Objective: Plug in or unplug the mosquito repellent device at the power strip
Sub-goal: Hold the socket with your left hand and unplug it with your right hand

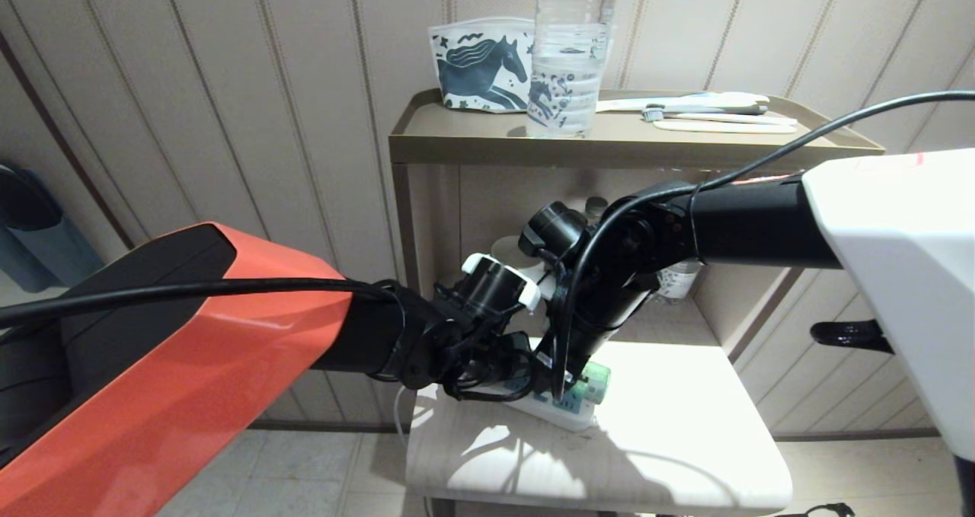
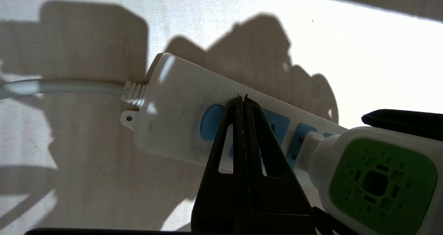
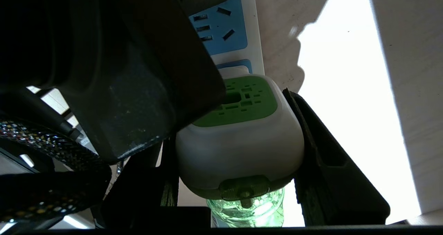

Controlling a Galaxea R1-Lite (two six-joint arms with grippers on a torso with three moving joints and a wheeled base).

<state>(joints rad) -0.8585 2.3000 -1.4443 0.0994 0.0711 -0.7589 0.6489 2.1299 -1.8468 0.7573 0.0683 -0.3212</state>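
Note:
The white power strip (image 2: 173,100) lies on the pale lower shelf (image 1: 685,441), its round blue button and blue socket faces up. The mosquito repellent device (image 3: 238,148), a white head with a green centre and a green bottle, stands at the strip's far socket, its plug end against the socket face. My right gripper (image 3: 235,124) is shut on the device's white head, one finger (image 3: 322,152) flat against its side. My left gripper (image 2: 242,97) is shut, tips resting on the strip beside the blue button. In the head view both wrists crowd over the strip (image 1: 567,418).
The strip's white cord (image 2: 62,88) runs off toward the shelf's edge. On the upper shelf (image 1: 457,148) stand a clear water bottle (image 1: 567,52), a horse-print pouch (image 1: 480,64) and toothbrushes (image 1: 708,110). A wall panel closes the back.

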